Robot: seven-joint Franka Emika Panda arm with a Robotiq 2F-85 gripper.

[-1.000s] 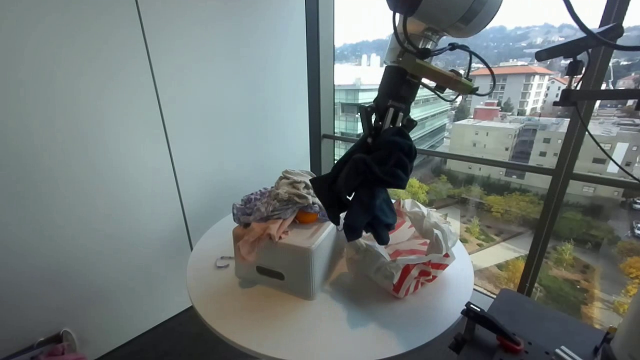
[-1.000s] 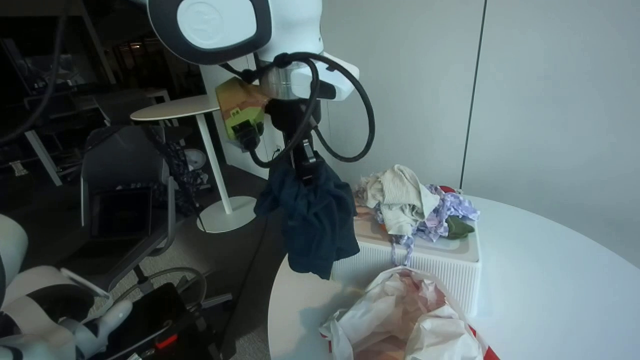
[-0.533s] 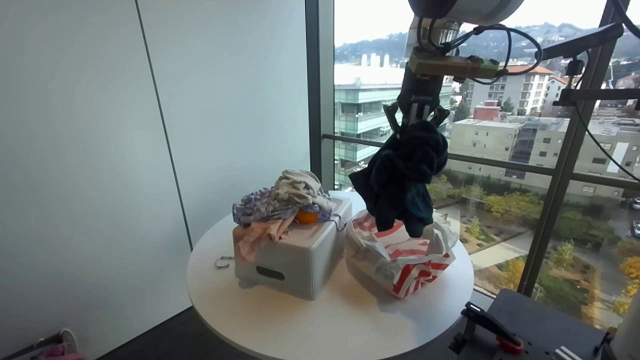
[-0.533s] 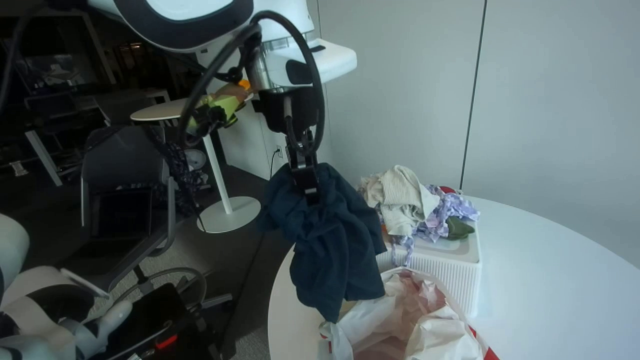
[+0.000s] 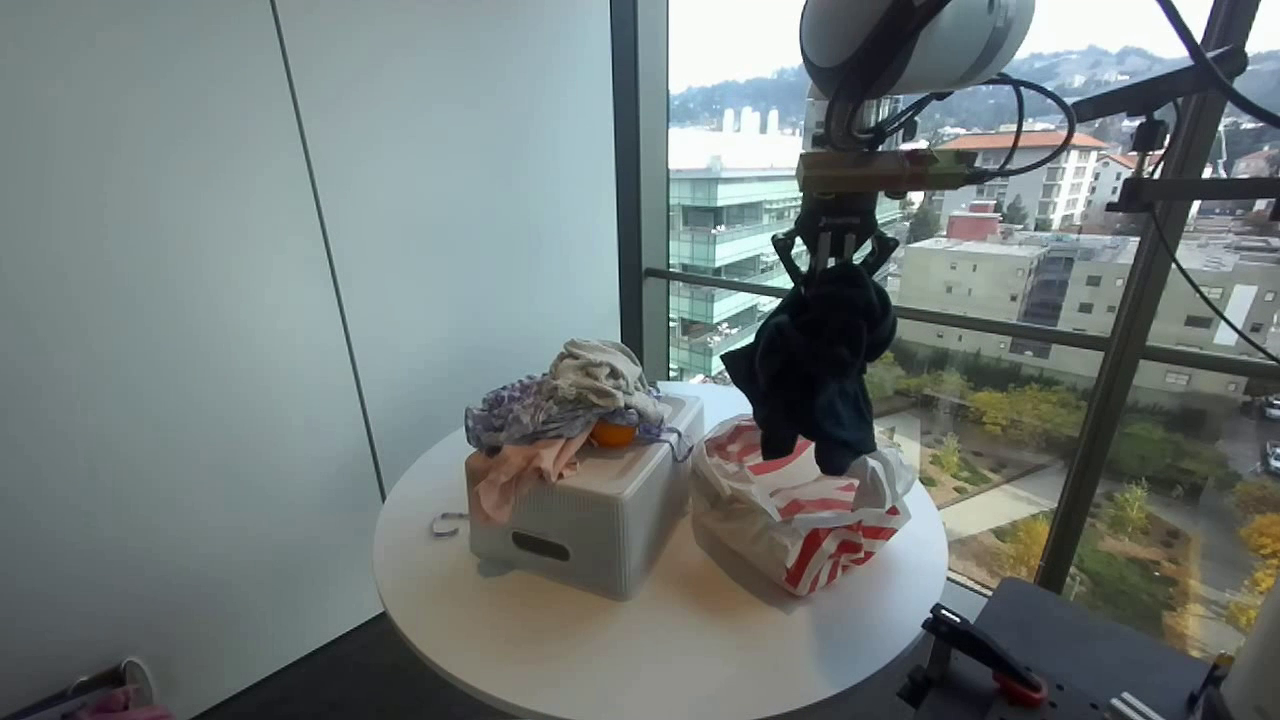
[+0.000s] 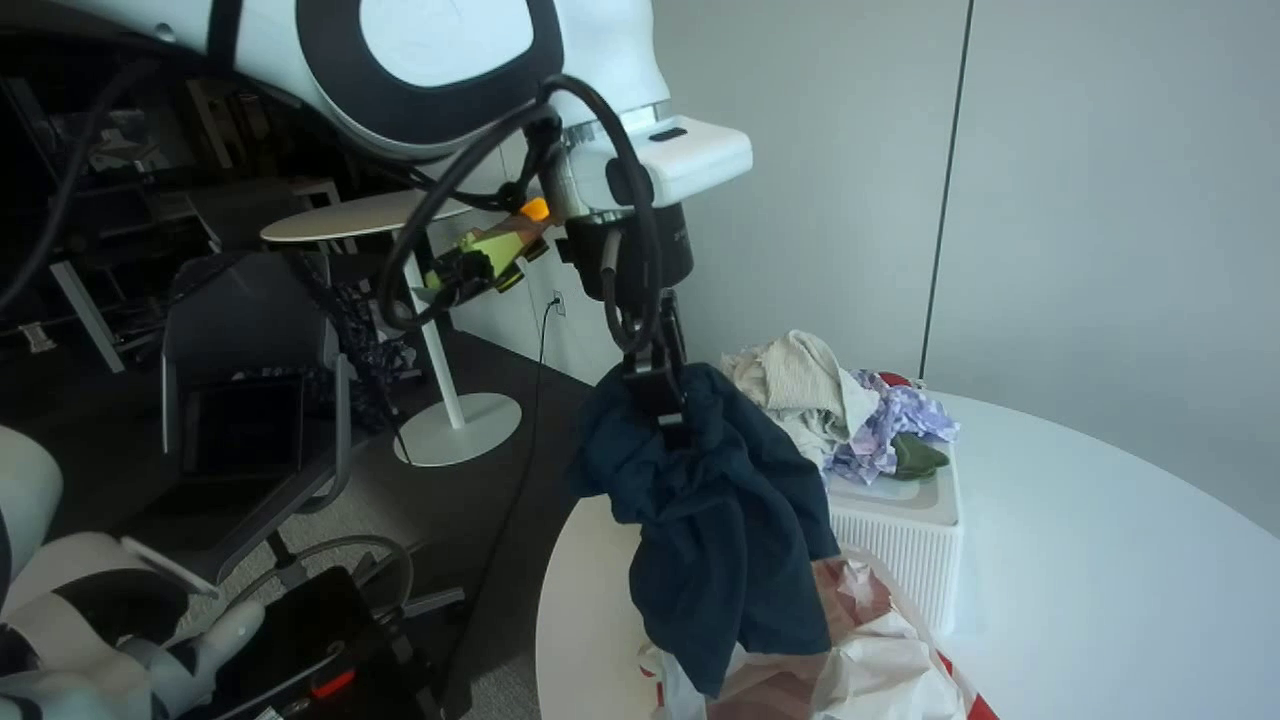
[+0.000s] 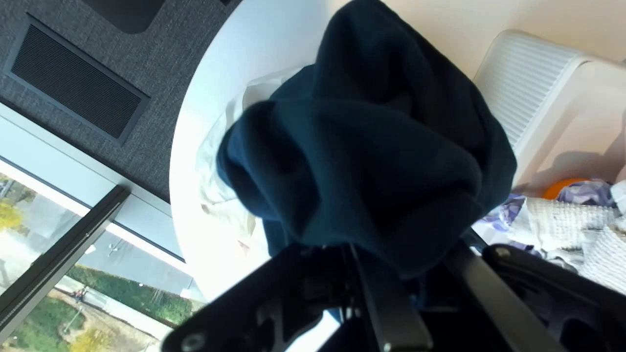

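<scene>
Dark blue cloth [image 6: 718, 540] in the pincer [image 6: 673, 428], white bag [image 6: 890, 670] partly behind.

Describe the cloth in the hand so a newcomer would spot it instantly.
Start at the round white table bearing a red-and-white striped bag. Above that bag hangs the cloth, clamped in the hand. Its dark blue sets it apart from the fabrics, mainly cream, lilac and peach, heaped on the pale box.

The round white surface [image 5: 560, 640] is smooth with a soft sheen. By its window-side edge, the red-and-white striped bag [image 5: 800, 510] is thin and crinkled, paper or plastic, unclear which. The white ribbed box [image 5: 600, 530] looks matt plastic; the bunched beige cloth [image 5: 600, 378], coarse; the crumpled navy cloth [image 6: 715, 540], matt and soft.
</scene>
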